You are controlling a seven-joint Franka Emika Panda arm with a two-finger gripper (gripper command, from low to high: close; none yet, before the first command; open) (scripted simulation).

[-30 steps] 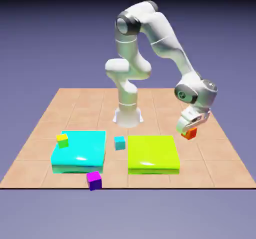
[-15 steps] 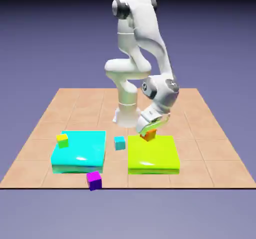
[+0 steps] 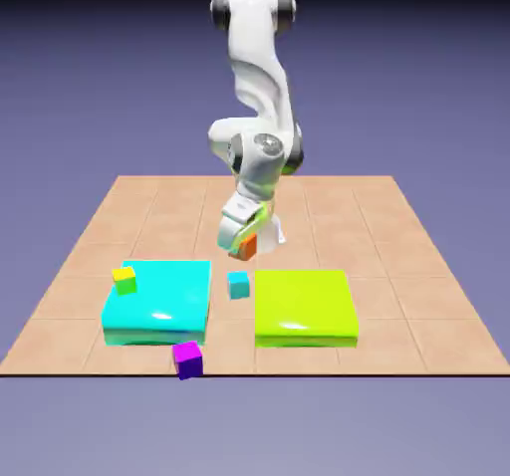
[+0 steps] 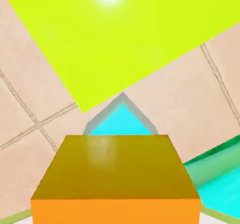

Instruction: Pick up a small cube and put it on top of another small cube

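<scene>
Shifted toward the exterior view's left, small orange-red cube (image 3: 245,248), solid-coloured, clamped in the gripper (image 3: 242,239).

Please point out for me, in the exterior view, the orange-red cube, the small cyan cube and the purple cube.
Orange-red cube (image 3: 246,249): exterior view, on its visible side.
Small cyan cube (image 3: 238,290): exterior view, on its front side.
Purple cube (image 3: 188,365): exterior view, on its front side.

One cube (image 3: 238,285) lies between two slabs (image 3: 305,305), another (image 3: 125,281) on the exterior view's left slab (image 3: 159,303).
</scene>
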